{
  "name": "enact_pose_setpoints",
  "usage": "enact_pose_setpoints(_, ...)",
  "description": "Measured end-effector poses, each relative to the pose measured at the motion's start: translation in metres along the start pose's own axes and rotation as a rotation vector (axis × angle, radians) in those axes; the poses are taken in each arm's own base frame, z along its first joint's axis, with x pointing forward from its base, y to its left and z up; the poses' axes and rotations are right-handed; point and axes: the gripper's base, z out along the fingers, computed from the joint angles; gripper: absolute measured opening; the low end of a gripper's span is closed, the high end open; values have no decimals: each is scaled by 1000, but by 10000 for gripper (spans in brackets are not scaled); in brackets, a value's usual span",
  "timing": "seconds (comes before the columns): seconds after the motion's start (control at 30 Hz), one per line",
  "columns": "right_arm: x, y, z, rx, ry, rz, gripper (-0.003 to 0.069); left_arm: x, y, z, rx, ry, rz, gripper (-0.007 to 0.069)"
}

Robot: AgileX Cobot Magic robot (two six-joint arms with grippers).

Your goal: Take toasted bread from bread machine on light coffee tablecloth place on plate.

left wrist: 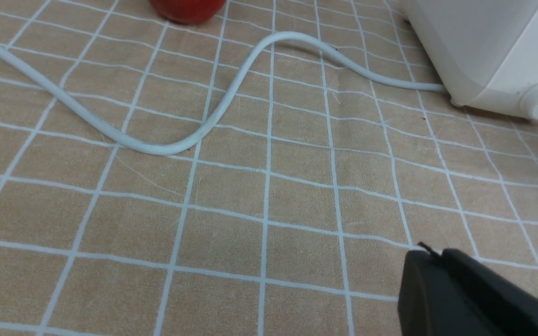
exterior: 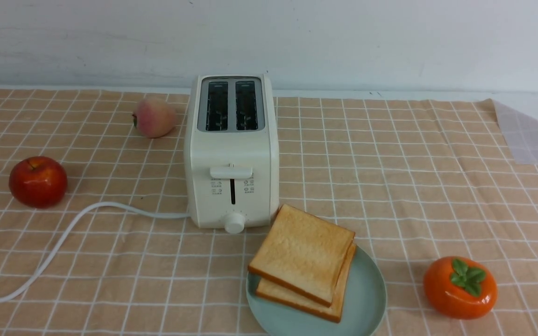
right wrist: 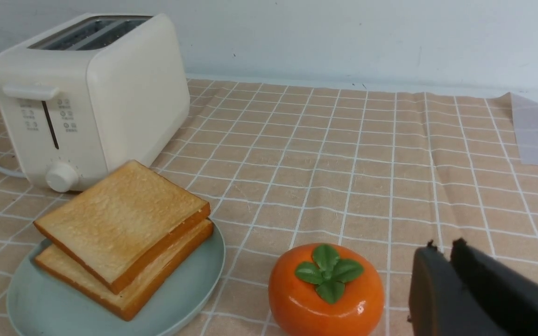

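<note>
1. Already, nearest us, both toast slices point(exterior: 302, 261) lie stacked on the plate point(exterior: 367, 298), the top one overhanging toward the toaster point(exterior: 231, 154).
2. Behind them, we see both toaster slots empty, so we judge the task done.
3. Our left gripper point(left wrist: 430, 261) is clenched and empty, low over the tablecloth point(left wrist: 269, 186); our right gripper point(right wrist: 442, 261) is nearly closed, empty, beside the persimmon point(right wrist: 326, 291).

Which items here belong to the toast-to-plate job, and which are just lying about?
Job: toasted bread, stacked on the plate; bread machine, slots empty; light coffee tablecloth.

Lying about: red apple, peach, orange persimmon.
</note>
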Motion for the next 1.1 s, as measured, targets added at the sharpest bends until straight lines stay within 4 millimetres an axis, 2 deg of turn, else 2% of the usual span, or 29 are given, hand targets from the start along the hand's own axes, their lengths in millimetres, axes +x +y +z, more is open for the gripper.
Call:
enact_pose_setpoints(0.3,0,-1,0,32,-3,4,72,-1,1,0,-13,-12,-6,29)
enact_pose_setpoints(0.57,5,-8,-2,183,-13,24,84,-1,2,0,-33,-20,-13,38)
enact_pose_setpoints(0.73,34,-13,7,265,72,33,92,-1,2,0,-34,-21,-13,42)
enact_pose_setpoints(0.83,63,-15,14,292,163,41,95,-1,2,0,-34,-21,-13,48)
enact_pose_setpoints(0.87,67,-15,14,297,176,43,95,-1,2,0,-34,-19,-13,49)
enact_pose_setpoints(1.1,67,-16,14,298,170,31,101,-1,2,0,-34,-19,-13,49)
